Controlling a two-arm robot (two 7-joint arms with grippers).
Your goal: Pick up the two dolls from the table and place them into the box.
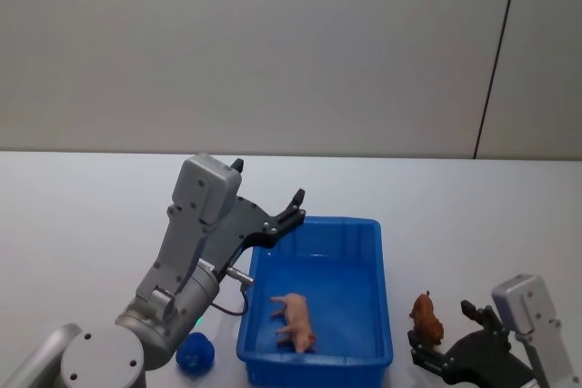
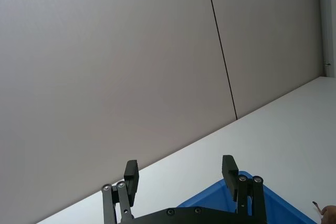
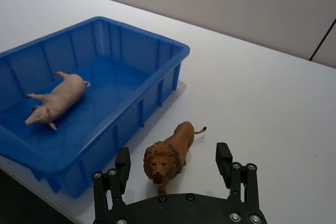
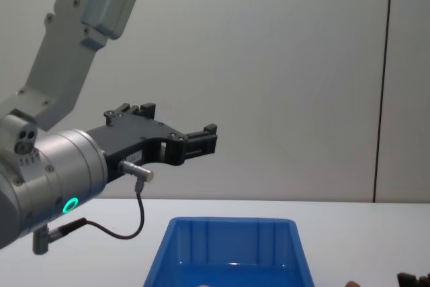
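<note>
A pink pig doll (image 1: 294, 318) (image 3: 56, 98) lies on its side inside the blue box (image 1: 382, 261) (image 3: 152, 85) (image 4: 232, 253). A brown lion doll (image 1: 425, 317) (image 3: 168, 156) stands on the white table (image 1: 91, 215) just right of the box. My right gripper (image 1: 447, 333) (image 3: 173, 161) is open and low at the table, one finger on each side of the lion without closing on it. My left gripper (image 1: 267, 182) (image 2: 180, 174) (image 4: 201, 136) hangs open and empty in the air above the box's far left corner.
A small blue object (image 1: 195, 352) lies on the table left of the box's near corner, beside my left arm. A grey-white wall stands behind the table. Bare tabletop (image 3: 262, 87) stretches beyond the lion and to the right.
</note>
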